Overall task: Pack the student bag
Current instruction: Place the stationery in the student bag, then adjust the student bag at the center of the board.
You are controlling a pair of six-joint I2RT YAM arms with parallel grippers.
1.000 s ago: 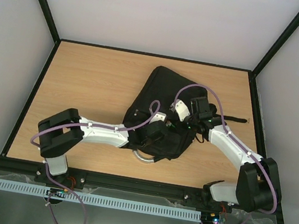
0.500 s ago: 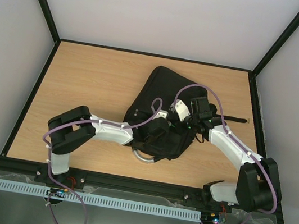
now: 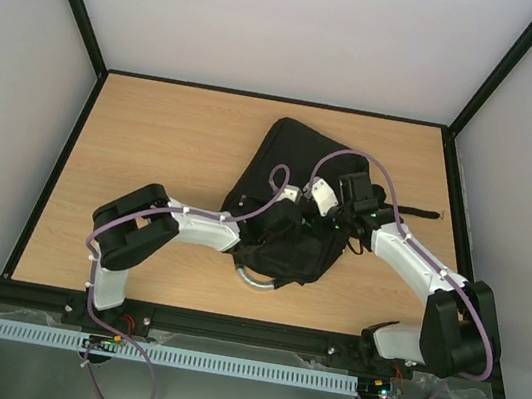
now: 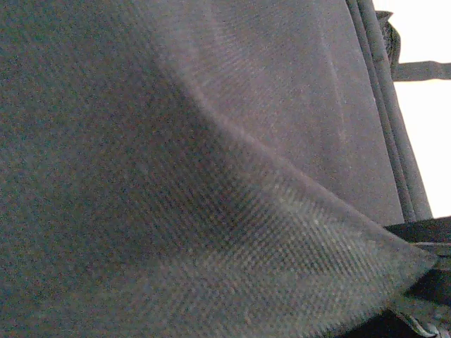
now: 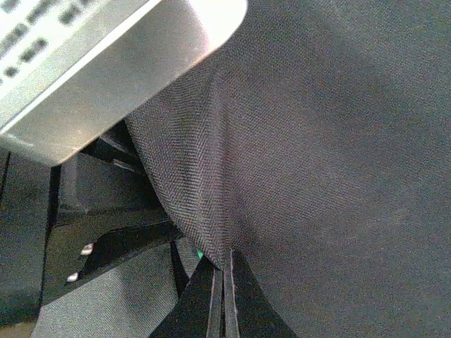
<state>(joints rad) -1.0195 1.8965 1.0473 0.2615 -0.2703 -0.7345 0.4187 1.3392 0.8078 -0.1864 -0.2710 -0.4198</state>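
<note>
Right gripper pinched a student bag fabric fold between pressed-together jaws. Left gripper closed, buried against bag fabric. Both arms bent inward over it.

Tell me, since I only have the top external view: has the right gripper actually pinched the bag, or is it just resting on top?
Observer: Pinched. In the right wrist view, the right gripper is shut on a fold of the student bag fabric.
Operator: And the left arm's camera?
Observer: Its view is filled with black bag fabric with a raised crease running across it. Its own fingers don't show.
</note>
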